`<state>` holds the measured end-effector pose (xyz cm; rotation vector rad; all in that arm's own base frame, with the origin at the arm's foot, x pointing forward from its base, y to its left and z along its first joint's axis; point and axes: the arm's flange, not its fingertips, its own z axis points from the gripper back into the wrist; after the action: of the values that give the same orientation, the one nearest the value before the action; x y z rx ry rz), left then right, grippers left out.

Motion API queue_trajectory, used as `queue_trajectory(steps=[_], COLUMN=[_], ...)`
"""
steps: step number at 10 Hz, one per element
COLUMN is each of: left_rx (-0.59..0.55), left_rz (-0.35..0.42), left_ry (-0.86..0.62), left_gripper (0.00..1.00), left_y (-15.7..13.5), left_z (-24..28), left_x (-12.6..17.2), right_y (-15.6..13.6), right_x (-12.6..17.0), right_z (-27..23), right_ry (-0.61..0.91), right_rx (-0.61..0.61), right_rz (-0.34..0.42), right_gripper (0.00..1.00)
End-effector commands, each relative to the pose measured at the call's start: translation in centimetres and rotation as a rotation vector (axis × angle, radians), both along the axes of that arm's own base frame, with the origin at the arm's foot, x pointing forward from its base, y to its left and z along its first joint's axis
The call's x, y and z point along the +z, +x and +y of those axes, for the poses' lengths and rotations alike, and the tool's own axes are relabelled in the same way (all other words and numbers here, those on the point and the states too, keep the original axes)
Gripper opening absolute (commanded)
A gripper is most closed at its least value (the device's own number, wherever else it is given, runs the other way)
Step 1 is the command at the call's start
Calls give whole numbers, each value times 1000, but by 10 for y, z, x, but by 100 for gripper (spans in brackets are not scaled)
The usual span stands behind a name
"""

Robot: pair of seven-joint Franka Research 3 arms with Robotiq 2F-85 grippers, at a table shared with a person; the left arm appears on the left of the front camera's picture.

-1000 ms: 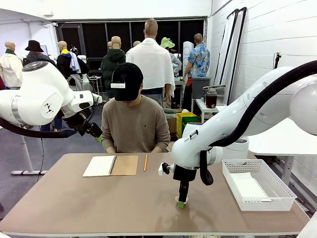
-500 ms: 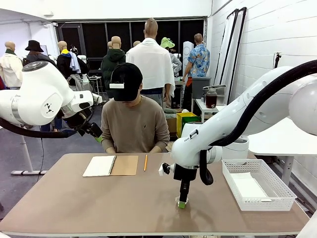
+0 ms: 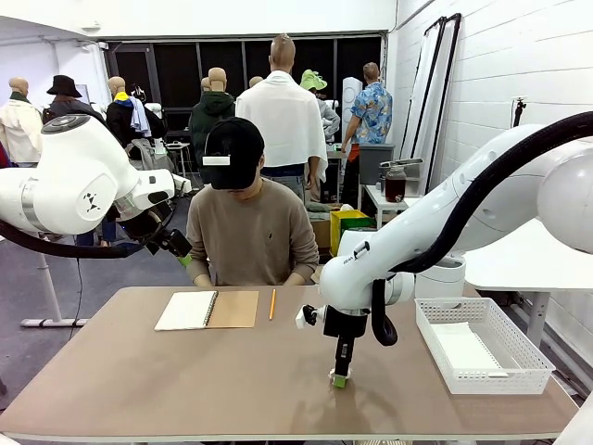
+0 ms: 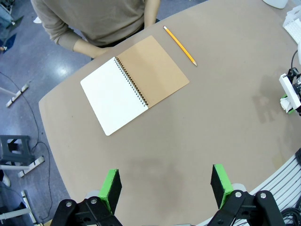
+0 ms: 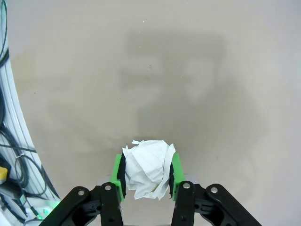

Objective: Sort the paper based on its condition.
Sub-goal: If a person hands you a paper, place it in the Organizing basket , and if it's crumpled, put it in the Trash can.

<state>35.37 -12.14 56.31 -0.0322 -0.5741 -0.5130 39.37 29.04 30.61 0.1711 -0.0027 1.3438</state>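
A crumpled ball of lined white paper [image 5: 146,167] sits between the green pads [image 5: 118,172] of my right gripper [image 5: 146,176], which is shut on it just above the tabletop. From the front, that gripper [image 3: 340,377] points straight down at the table's front middle, with a bit of the paper [image 3: 333,374] showing at its tips. A flat white sheet [image 3: 466,349] lies inside the white mesh basket [image 3: 500,378] to the right. My left gripper [image 4: 165,186] hangs open and empty, high above the table's left side [image 3: 178,247].
An open spiral notebook [image 3: 206,310] with a brown cover lies at the far left-middle, with a yellow pencil [image 3: 271,304] beside it. A person sits at the far edge behind them, forearms at the table's rim. Bare tabletop surrounds the right gripper.
The right gripper's fingers have closed in on the crumpled paper. Both arms have stayed almost where they were.
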Motion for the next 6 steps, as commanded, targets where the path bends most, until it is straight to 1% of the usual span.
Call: queue_trajectory(steps=[1, 2, 3, 4, 5, 6], left_rx=[-2, -2, -2, -2, -2, -2], left_rz=[-1, -1, -1, -1, -1, -1], left_ry=[2, 2, 2, 2, 2, 2], left_gripper=[100, 100, 100, 100, 100, 100], left_y=[0, 0, 0, 0, 0, 0], left_z=[2, 2, 2, 2, 2, 2], left_x=[0, 0, 0, 0, 0, 0], right_y=[4, 3, 4, 8, 19, 30], right_x=[-1, 1, 11, 36, 65, 92], right_z=[2, 2, -1, -13, -31, -46], right_ry=[-2, 3, 18, 47, 75, 84], right_rx=[-18, -17, -22, -81, -166, -231], right_rz=[-11, 4, 10, 13, -11, -66], right_gripper=[44, 44, 44, 44, 44, 44])
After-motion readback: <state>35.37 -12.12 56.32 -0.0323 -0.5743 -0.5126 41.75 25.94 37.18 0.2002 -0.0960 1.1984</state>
